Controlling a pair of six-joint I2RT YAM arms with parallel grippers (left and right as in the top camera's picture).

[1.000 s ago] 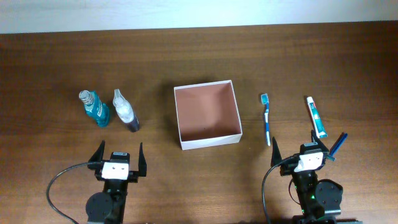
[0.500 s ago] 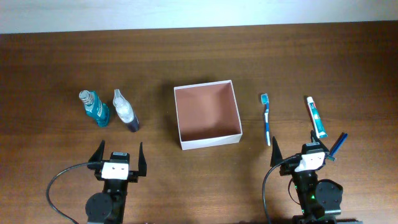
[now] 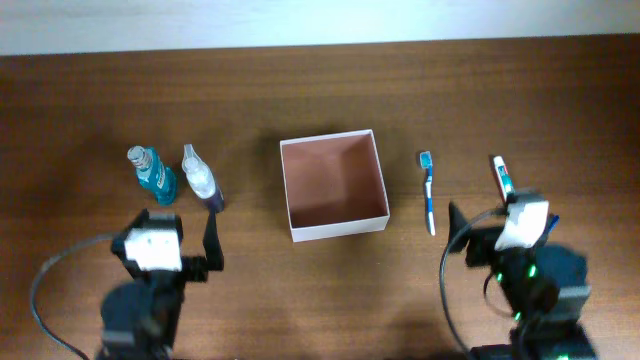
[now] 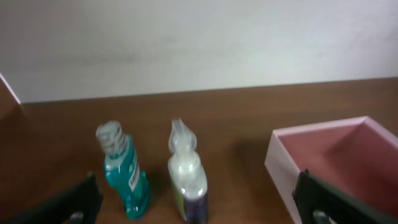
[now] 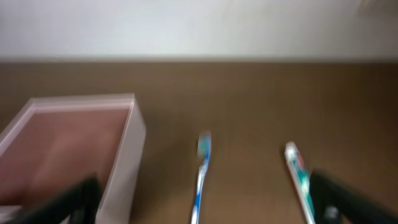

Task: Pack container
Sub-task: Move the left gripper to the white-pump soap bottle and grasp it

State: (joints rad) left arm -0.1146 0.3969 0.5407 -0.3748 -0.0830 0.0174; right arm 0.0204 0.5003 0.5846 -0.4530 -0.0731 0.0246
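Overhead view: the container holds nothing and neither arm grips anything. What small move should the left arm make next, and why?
Probably ease the left gripper forward onto the clear spray bottle. Its fingers are open, the bottle stands just ahead between them, and the container beside it is empty.

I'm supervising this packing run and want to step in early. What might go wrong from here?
1. The teal plastic bottle and the clear spray bottle stand upright close together; reaching for one may topple the other.
2. The slim blue-and-white toothbrush lies flat on the brown wooden table, so a grasp may push it away.
3. The square, thin white-walled container may shift if bumped.
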